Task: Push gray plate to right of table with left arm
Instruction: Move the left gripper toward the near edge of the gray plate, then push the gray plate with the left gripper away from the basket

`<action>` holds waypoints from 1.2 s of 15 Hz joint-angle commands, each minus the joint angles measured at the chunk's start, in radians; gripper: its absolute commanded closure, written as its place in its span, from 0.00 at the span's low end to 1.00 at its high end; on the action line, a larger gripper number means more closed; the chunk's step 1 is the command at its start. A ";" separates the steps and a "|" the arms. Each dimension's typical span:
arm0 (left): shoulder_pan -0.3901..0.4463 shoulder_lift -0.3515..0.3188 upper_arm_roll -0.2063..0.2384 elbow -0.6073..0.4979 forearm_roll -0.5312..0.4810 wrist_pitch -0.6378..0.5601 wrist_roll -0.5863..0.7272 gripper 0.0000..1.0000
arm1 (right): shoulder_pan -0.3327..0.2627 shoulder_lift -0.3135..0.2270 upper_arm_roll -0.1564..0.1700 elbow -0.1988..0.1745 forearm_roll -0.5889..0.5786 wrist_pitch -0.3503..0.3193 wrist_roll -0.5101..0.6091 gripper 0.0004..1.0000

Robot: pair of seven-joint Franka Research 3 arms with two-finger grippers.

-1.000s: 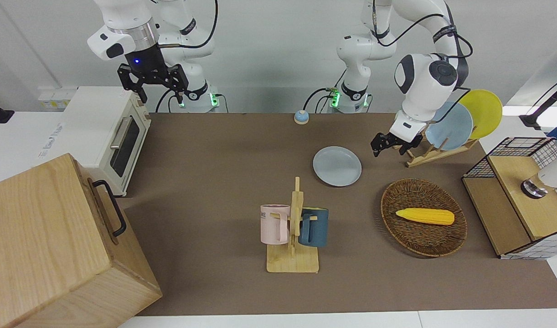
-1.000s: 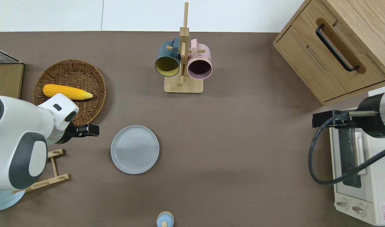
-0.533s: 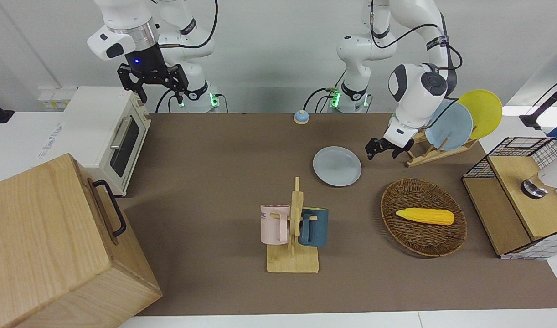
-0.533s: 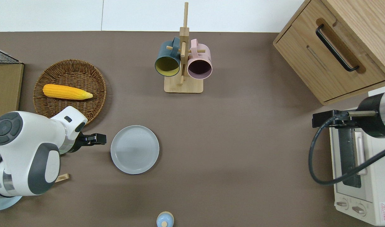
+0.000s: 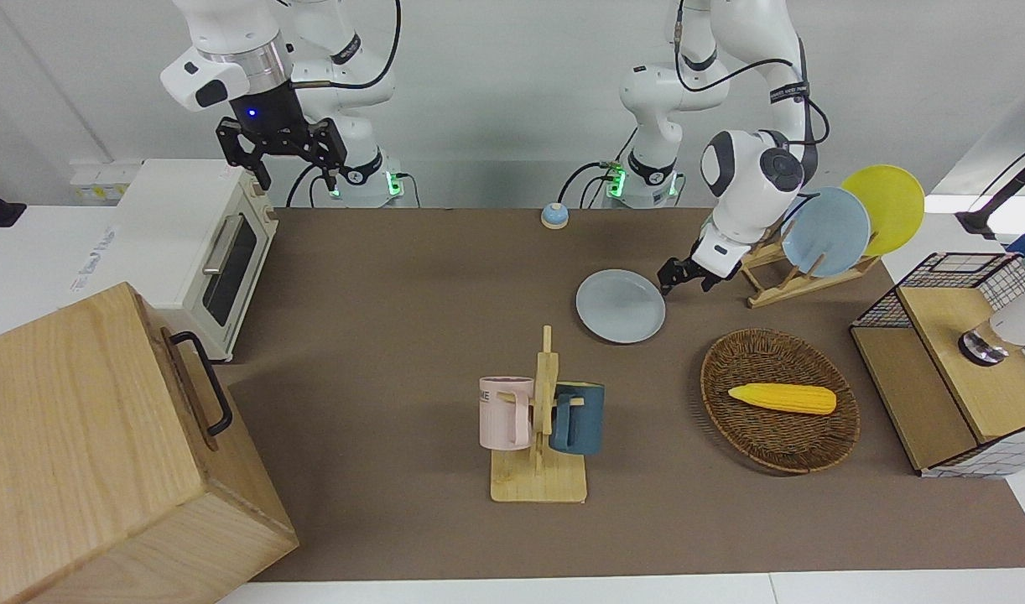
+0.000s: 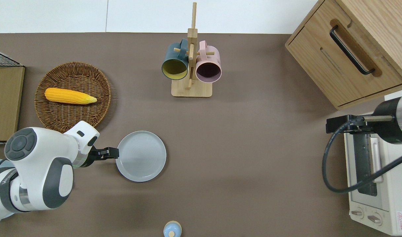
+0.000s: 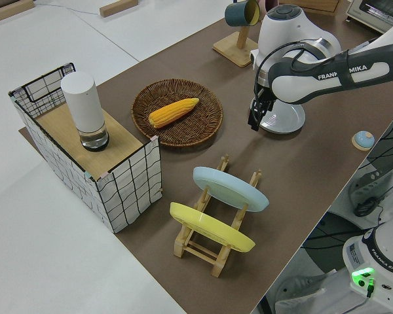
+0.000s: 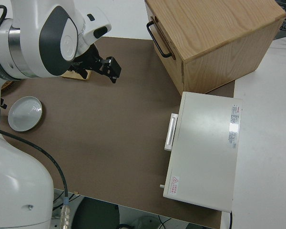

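The gray plate point(image 6: 141, 156) lies flat on the brown table point(image 6: 253, 148), nearer to the robots than the mug rack; it also shows in the front view point(image 5: 621, 306) and the right side view point(image 8: 25, 113). My left gripper point(image 6: 113, 152) is low at the table, open and empty. Its tip is at the plate's rim on the side toward the left arm's end, as the front view point(image 5: 670, 281) also shows. In the left side view the gripper point(image 7: 254, 121) hides part of the plate point(image 7: 287, 121). My right gripper point(image 5: 282, 164) is open and parked.
A wicker basket point(image 6: 72, 70) with a corn cob point(image 6: 69, 95) lies farther from the robots than the left gripper. A mug rack point(image 6: 191, 65), a wooden cabinet point(image 6: 349, 49), a toaster oven point(image 5: 194, 243), a rack with the sky-blue plate point(image 5: 831, 231) and a small blue bell point(image 6: 172, 228) stand around.
My left gripper has swung down toward the right arm's end and come to the plate's rim. The plate has not visibly moved. The right arm is still.
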State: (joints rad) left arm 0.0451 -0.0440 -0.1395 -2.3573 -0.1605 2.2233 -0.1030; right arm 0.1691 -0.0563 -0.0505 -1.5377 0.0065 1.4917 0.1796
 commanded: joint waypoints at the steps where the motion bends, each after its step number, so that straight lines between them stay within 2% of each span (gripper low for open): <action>1: 0.007 -0.033 -0.023 -0.073 -0.034 0.042 0.002 0.03 | 0.006 0.006 -0.005 0.010 0.000 -0.011 -0.003 0.00; 6: 0.007 -0.027 -0.038 -0.118 -0.040 0.114 -0.004 0.05 | 0.006 0.006 -0.005 0.010 0.000 -0.011 -0.003 0.00; 8: 0.007 -0.025 -0.058 -0.145 -0.040 0.159 -0.009 0.10 | 0.006 0.006 -0.005 0.010 0.000 -0.011 -0.003 0.00; 9: 0.007 -0.022 -0.060 -0.151 -0.042 0.165 -0.011 0.16 | 0.006 0.006 -0.005 0.010 0.001 -0.011 -0.003 0.00; 10: 0.007 -0.019 -0.060 -0.151 -0.042 0.165 -0.014 0.27 | 0.006 0.004 -0.005 0.010 0.000 -0.011 -0.003 0.00; 12: 0.007 -0.017 -0.060 -0.151 -0.042 0.173 -0.027 0.56 | 0.006 0.006 -0.005 0.010 0.000 -0.011 -0.003 0.00; 14: 0.007 -0.016 -0.060 -0.151 -0.044 0.179 -0.052 0.77 | 0.006 0.006 -0.005 0.010 0.000 -0.011 -0.003 0.00; 17: 0.007 -0.011 -0.060 -0.149 -0.045 0.185 -0.079 1.00 | 0.006 0.006 -0.005 0.010 0.000 -0.011 -0.003 0.00; 18: 0.007 -0.011 -0.060 -0.149 -0.048 0.196 -0.096 1.00 | 0.006 0.006 -0.005 0.010 0.000 -0.011 -0.003 0.00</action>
State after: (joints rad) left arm 0.0451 -0.0440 -0.1907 -2.4818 -0.1881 2.3797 -0.1579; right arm 0.1691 -0.0563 -0.0505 -1.5377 0.0065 1.4917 0.1796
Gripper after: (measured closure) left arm 0.921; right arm 0.004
